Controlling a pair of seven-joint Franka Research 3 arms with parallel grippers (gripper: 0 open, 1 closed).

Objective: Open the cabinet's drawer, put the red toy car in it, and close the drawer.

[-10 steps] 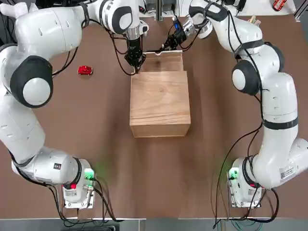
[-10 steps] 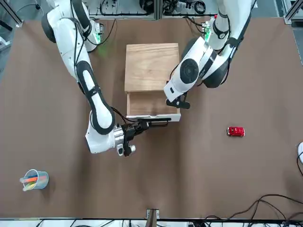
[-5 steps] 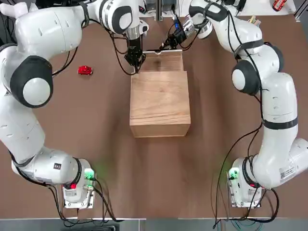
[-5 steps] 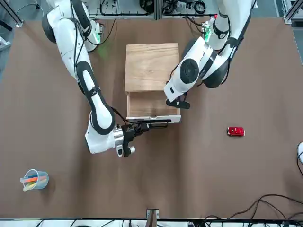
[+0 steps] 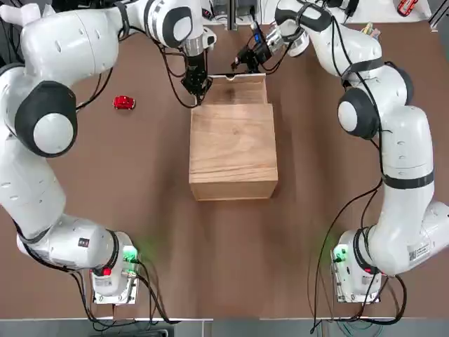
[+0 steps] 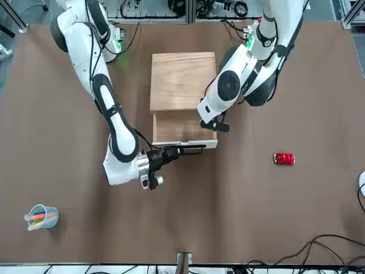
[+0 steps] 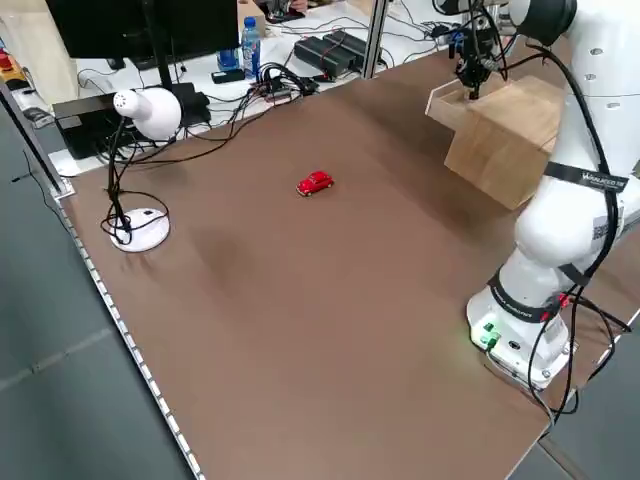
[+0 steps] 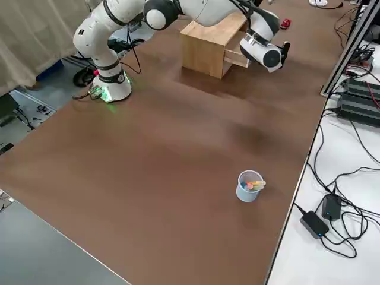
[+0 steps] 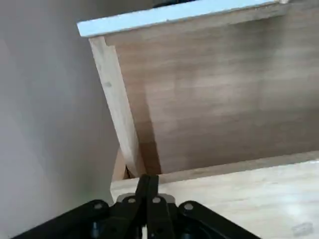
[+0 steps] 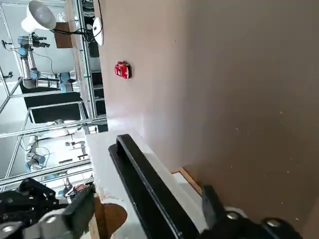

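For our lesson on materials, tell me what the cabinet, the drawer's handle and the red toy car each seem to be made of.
Cabinet: wood, smooth and pale, judging by its visible grain.
Handle: black with a slight sheen; metal or hard plastic, I cannot tell which.
Red toy car: glossy, probably painted metal or plastic; its bright highlights suggest a shiny coat.

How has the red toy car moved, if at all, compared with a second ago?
No, the red toy car sits in the same spot left of the cabinet.
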